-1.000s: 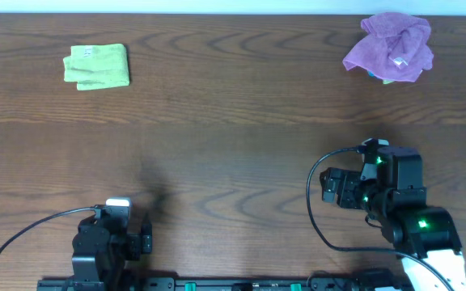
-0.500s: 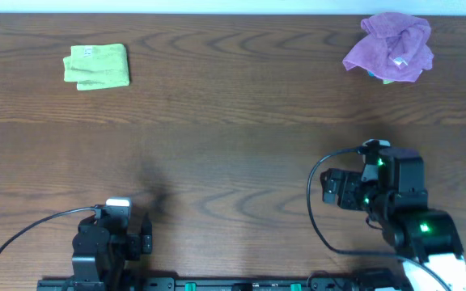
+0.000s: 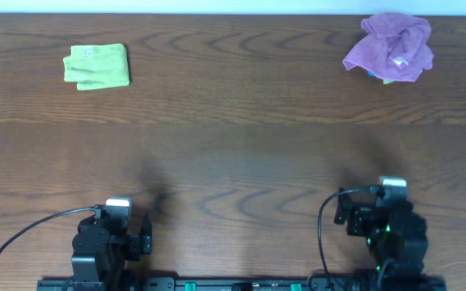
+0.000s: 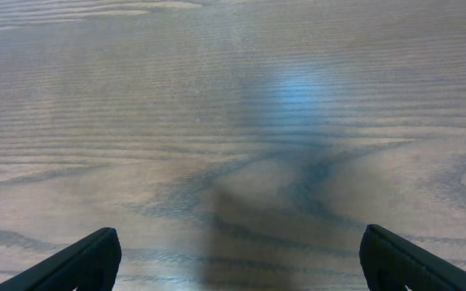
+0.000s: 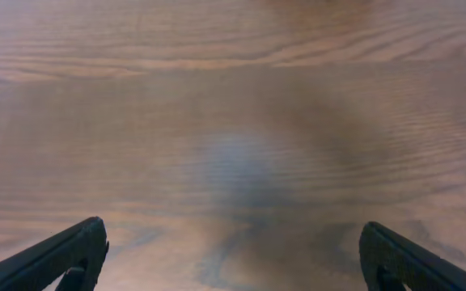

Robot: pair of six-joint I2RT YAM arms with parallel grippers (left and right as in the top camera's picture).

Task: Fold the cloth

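A crumpled purple cloth (image 3: 390, 47) lies at the table's far right, with a bit of green and blue showing under its lower edge. A folded green cloth (image 3: 97, 66) lies at the far left. My left gripper (image 4: 237, 242) is open and empty over bare wood; in the overhead view it (image 3: 118, 217) sits at the front left edge. My right gripper (image 5: 233, 234) is open and empty over bare wood; in the overhead view it (image 3: 383, 204) sits at the front right edge. Both grippers are far from both cloths.
The brown wooden table (image 3: 233, 153) spans the whole view. Black cables loop from each arm near the front edge, and a black rail (image 3: 241, 284) runs along that edge.
My right arm has pulled back from mid-table toward the front edge. The left arm and both cloths have not moved.
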